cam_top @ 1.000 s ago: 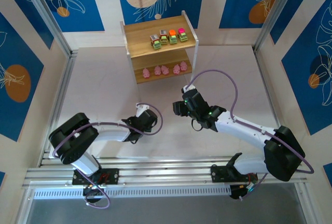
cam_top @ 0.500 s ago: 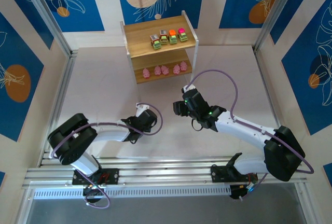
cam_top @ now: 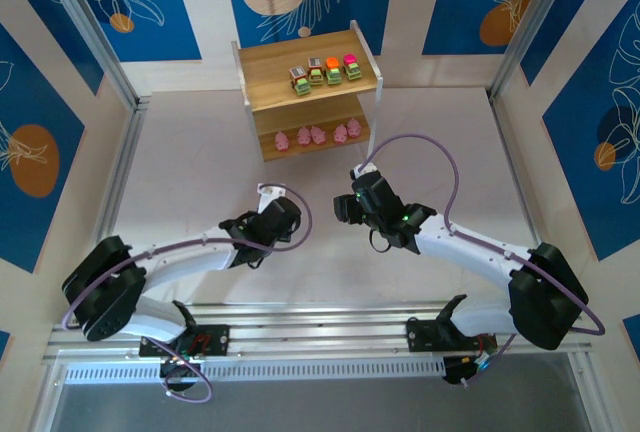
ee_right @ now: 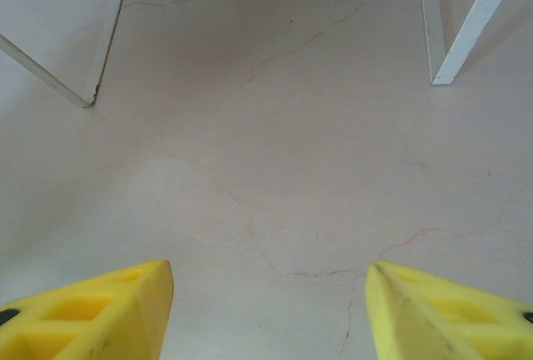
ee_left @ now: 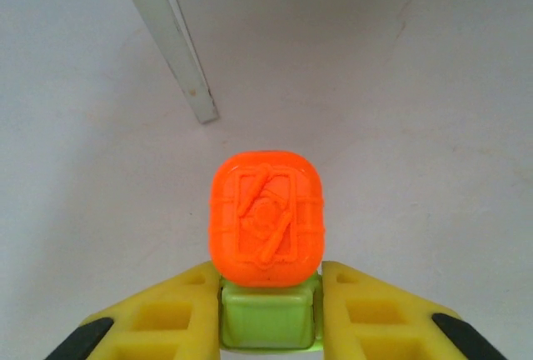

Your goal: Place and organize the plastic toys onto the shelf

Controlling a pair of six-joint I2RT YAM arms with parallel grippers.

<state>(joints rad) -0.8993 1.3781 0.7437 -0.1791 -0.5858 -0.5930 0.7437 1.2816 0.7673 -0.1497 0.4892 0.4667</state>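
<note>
Orange-topped toy (ee_left: 266, 231) | lower half hidden, clamped in left claw (ee_left: 269, 306) | right claw (ee_right: 268, 270) wide apart

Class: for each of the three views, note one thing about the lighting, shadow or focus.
Top external: even, diffuse light with no glare; the shelf has its lower tier in the upper board's shade. Left wrist: the orange-topped toy is bright and in sharp focus. Right wrist: the table darkens slightly toward the shelf legs at the top.

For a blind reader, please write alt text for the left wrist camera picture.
The left gripper is shut on a green-based toy with an orange top, with the pale table behind it. A thin white shelf leg stands beyond the toy.
</note>
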